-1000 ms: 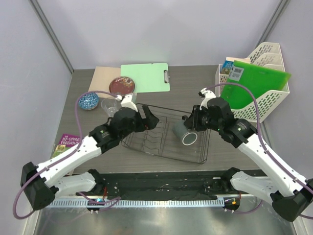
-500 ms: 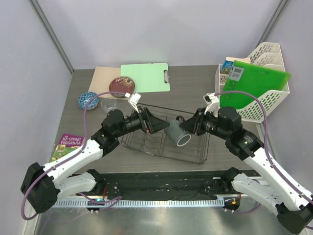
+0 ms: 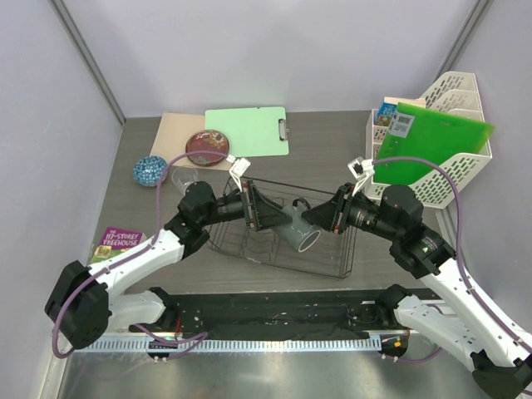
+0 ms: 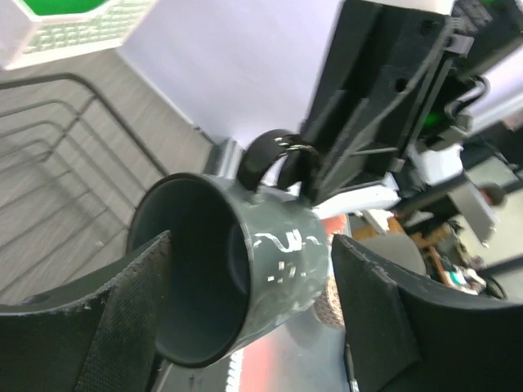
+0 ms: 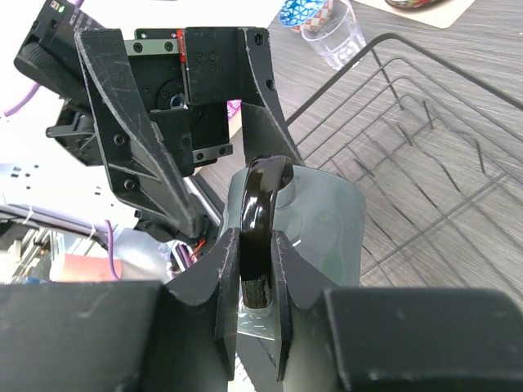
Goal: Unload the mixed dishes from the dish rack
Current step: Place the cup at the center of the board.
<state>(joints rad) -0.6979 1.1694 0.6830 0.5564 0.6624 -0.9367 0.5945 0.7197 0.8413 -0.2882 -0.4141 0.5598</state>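
Currently: grey mug (image 3: 296, 232) is held in the air over the dish rack (image 3: 332, 263), right gripper (image 5: 253, 245) pinched on its handle. Left gripper (image 4: 249, 302) is spread wide astride the body, apparently not touching. Judged glazed ceramic: rigid, slick, chippable, moderately heavy; grasp squarely across the mid-wall

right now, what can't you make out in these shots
Left wrist view: whether the left claw touches the grey mug; its near pad overlaps the rim.
Top view: dish rack floor under the mug, hidden by it and the right claw.
Right wrist view: blue bowl and red plate, cut off by the top edge.
Top view: glassware beside the left arm, too faint to tell cup from bowl.
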